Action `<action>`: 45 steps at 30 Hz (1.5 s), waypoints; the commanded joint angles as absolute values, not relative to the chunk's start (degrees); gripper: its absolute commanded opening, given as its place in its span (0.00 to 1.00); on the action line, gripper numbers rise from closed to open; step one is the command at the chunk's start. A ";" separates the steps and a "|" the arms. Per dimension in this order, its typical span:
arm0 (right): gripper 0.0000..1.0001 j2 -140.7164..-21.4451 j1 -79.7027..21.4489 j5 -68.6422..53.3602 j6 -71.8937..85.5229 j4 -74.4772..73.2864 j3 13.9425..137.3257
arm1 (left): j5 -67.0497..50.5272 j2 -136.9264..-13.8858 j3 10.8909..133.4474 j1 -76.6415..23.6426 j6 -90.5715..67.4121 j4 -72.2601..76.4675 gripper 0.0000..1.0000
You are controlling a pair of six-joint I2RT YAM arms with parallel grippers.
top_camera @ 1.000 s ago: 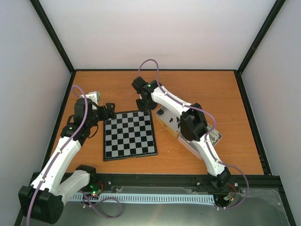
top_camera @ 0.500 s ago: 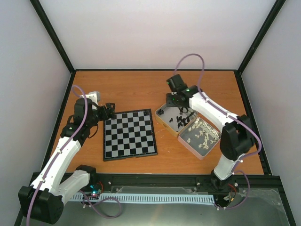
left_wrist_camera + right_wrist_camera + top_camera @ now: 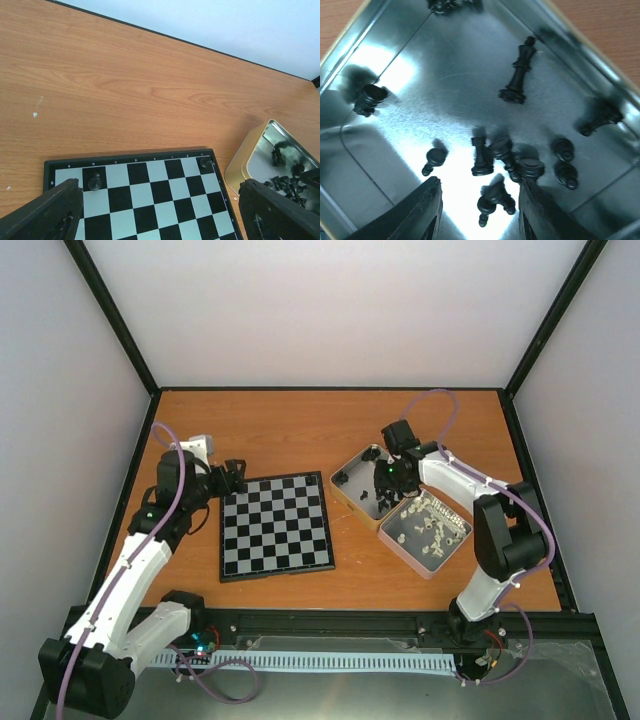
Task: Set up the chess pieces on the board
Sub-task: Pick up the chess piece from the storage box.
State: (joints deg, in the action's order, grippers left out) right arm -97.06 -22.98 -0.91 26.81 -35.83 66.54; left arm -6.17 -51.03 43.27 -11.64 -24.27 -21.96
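The board [image 3: 275,525] lies flat left of centre, and in the left wrist view its far rows [image 3: 150,195] carry two black chess pieces, one [image 3: 94,181] near the left end and one [image 3: 204,162] on the far right corner square. My left gripper [image 3: 160,217] hovers open over that far edge, holding nothing. My right gripper [image 3: 389,476] hangs low inside a gold-rimmed tin [image 3: 352,472]. It stands open [image 3: 480,212] around several toppled black pieces [image 3: 492,200] and grips none. A black rook [image 3: 481,157] and a tall black piece [image 3: 517,75] lie further in.
A second tin [image 3: 432,568] with cream-white pieces sits right beside the black-piece tin. The tin's metal floor [image 3: 445,65] glares brightly. Black frame posts and white walls enclose the wooden table [image 3: 300,420].
The right arm has swung from the board's far right corner over to the tin of black pieces and dropped into it, its jaws a little wider. The left arm has not moved.
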 commanded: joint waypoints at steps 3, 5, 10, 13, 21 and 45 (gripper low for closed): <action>0.43 -99.59 -22.50 -6.51 28.35 -32.53 67.56 | -9.70 -50.85 41.90 -11.76 -24.89 -17.10 0.86; 0.42 -100.90 -22.50 -6.47 28.38 -32.40 68.19 | -10.19 -51.96 42.38 -11.78 -24.80 -17.16 0.86; 0.39 -104.23 -22.57 -1.20 28.23 -33.68 70.92 | -10.06 -53.50 42.87 -11.78 -24.86 -17.41 0.86; 0.35 -106.08 -22.54 0.66 27.74 -34.14 72.43 | -9.91 -53.85 42.86 -11.78 -24.88 -17.21 0.86; 0.31 -110.35 -22.59 5.70 27.11 -37.26 76.16 | -10.36 -54.94 42.94 -11.78 -25.07 -17.04 0.86; 0.09 -108.56 -22.65 4.78 28.08 -31.57 75.20 | -11.79 -53.43 42.28 -11.78 -25.40 -16.28 0.86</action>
State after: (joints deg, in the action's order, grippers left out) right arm -114.17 -22.87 7.25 29.61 -34.98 77.67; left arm -10.39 -54.63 41.76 -11.64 -24.95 -18.85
